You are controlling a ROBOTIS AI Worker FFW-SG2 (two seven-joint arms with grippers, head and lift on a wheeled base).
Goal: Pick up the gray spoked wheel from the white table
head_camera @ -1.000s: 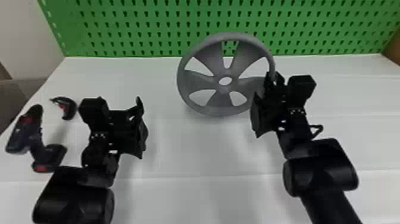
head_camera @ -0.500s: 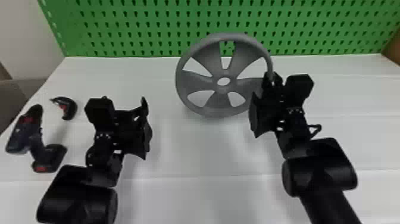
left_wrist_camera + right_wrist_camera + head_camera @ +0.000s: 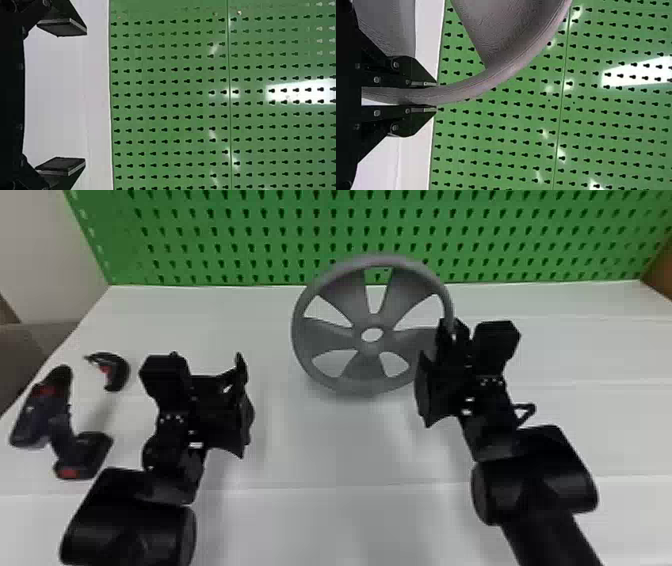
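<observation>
Nearest, the thick black left arm (image 3: pixel 130 520) comes in well to the left of the wheel and on the near side of it; the black right arm (image 3: pixel 535 475) comes in to the wheel's near right. A dark cordless power drill with red accents (image 3: pixel 42 415) lies farther out to the wheel's left, also nearer than it. Between drill and wheel, the left gripper (image 3: pixel 85 96) has its two flat black fingers spread wide with nothing between them, so it takes no part in the hold.

The right gripper (image 3: pixel 436 96), at the wheel's right side, has its fingers drawn in on either side of the rim, and looks to have a firm pinch on it. The large gray wheel with broad spokes and an open hub (image 3: pixel 347 297) is standing up on edge, leaning a little, over the smooth white table (image 3: pixel 325 515). Left of the wheel is a small black curved tool with a red spot (image 3: pixel 118 372). Behind the wheel rises the green metal pegboard (image 3: pixel 250 235).

Reaching and grasping look done. Whether the wheel's lowest edge touches the table I cannot tell, so what is left is probably a clear lift, or confirming one.
</observation>
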